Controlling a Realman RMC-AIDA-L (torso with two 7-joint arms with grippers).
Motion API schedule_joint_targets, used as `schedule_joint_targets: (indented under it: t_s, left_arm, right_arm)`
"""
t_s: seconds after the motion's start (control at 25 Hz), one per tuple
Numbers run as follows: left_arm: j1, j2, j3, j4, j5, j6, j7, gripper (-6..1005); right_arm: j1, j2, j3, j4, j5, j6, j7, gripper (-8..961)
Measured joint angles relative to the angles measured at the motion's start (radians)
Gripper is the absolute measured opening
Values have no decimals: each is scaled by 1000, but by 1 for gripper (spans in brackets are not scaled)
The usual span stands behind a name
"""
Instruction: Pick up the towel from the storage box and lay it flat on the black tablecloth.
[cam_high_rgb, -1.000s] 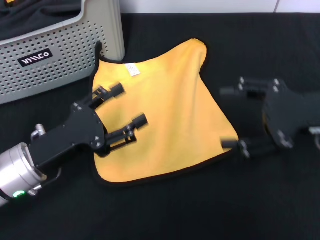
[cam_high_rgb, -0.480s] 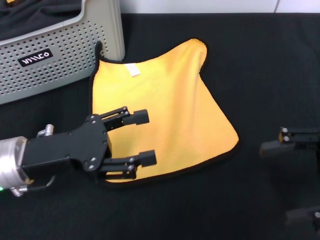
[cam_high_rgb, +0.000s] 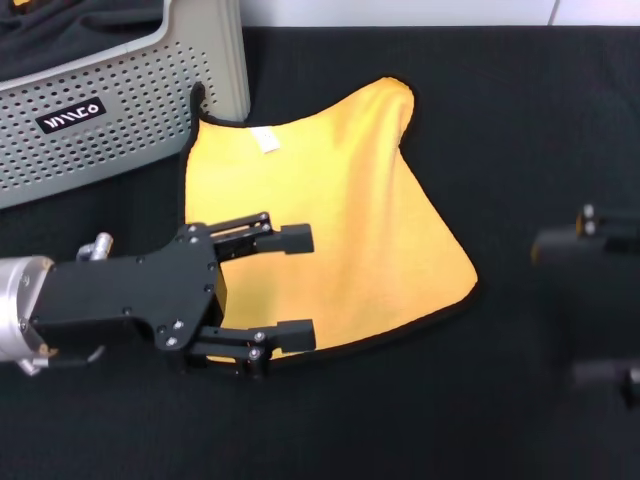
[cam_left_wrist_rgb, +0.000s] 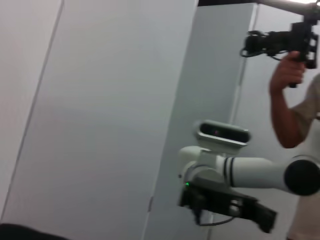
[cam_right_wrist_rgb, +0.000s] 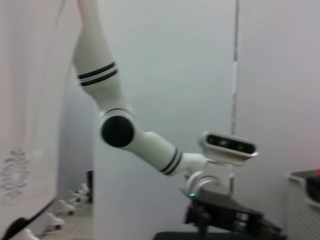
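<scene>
The towel (cam_high_rgb: 325, 220) lies orange face up, nearly flat on the black tablecloth (cam_high_rgb: 520, 120) beside the storage box (cam_high_rgb: 110, 110), so the left gripper (cam_high_rgb: 300, 288) hovers spread and empty, the right gripper (cam_high_rgb: 590, 305) likewise apart.

The head view is lit evenly and brightly from above, with no hard shadows cast. The towel (cam_high_rgb: 330, 215) is rendered sharply and vividly, and only a thin dark shadow is seen under its raised edges. Little texture is shown in the tablecloth (cam_high_rgb: 500, 100), where detail is swallowed by the dark cloth. The right gripper (cam_high_rgb: 600, 300) at the frame edge is smeared by motion blur, while the left gripper (cam_high_rgb: 290, 290) is shown crisply. Both wrist views are soft and hazy, with pale walls washed out and a bright glare at the upper corner of the left wrist view.
</scene>
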Motion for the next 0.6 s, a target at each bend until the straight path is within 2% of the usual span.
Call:
schedule_joint_targets:
  t_s: [0.2, 0.44, 0.6]
  left_arm:
    - [-25, 0, -19, 55, -18, 4, -10, 880]
    - [-71, -5, -54, 60, -24, 4, -13, 880]
    - [-89, -4, -64, 61, -35, 4, -13, 880]
  right_arm:
    - [55, 9, 76, 16, 1, 43, 7, 886]
    - [128, 11, 78, 52, -21, 101, 10, 886]
    - [152, 12, 81, 56, -25, 112, 23, 886]
